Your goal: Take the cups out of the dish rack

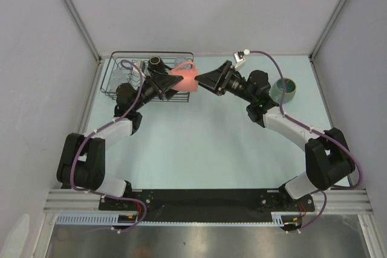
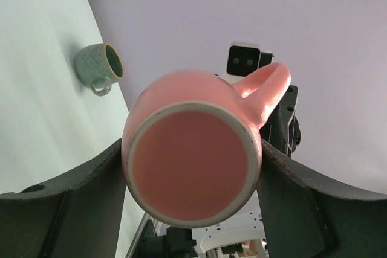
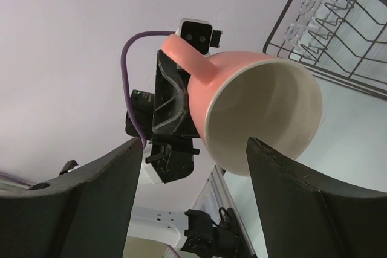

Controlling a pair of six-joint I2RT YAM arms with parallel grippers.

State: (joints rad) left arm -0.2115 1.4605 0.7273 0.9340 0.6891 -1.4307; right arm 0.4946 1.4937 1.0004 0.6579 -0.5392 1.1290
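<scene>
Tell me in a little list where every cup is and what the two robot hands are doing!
pink cup: in the air, tipped on its side, just off the right end of the dish rack
left gripper: shut on the pink cup
right gripper: open, pointing at the pink cup's mouth
green cup: standing on the table, right side
black mug: inside the dish rack
clear glass: inside the dish rack, left end, hard to see
</scene>
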